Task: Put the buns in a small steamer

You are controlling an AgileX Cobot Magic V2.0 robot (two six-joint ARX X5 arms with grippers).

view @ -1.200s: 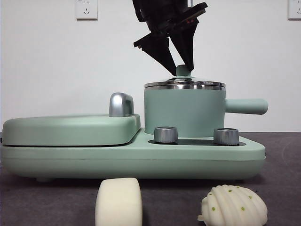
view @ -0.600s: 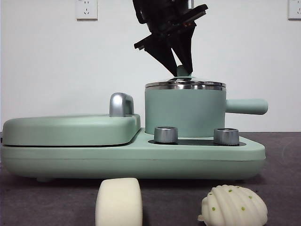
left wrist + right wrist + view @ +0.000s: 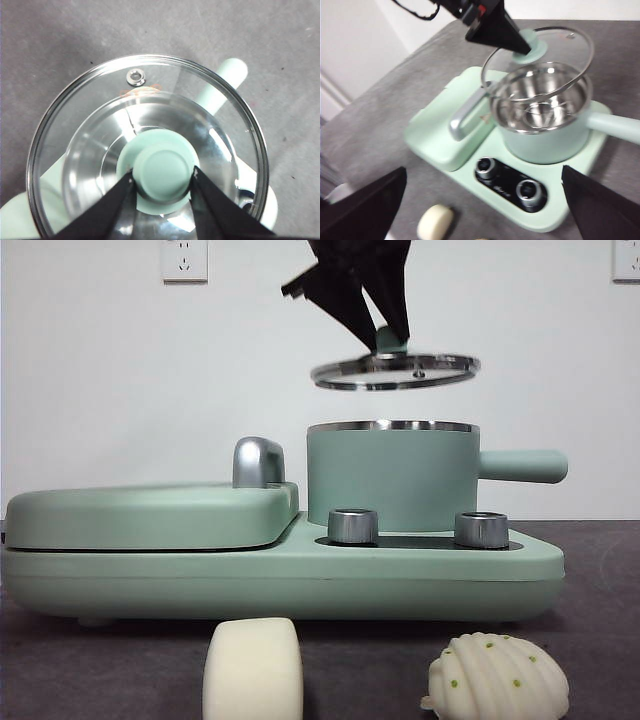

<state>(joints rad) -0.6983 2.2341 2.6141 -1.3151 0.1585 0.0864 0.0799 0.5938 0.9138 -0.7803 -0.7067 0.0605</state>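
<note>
Mint-green steamer point(image 3: 390, 480); cream bun point(image 3: 252, 668); green-specked white bun point(image 3: 497, 676).

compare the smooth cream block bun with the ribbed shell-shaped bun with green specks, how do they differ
The smooth cream block bun is plain, with rounded edges and no pattern; the ribbed shell-shaped bun has grooves and green specks. In the front view the block bun stands taller and narrower, the shell bun lower and wider. The block bun lies before the flat grill side, the shell bun before the pot side. Both rest on the table, untouched.
</note>
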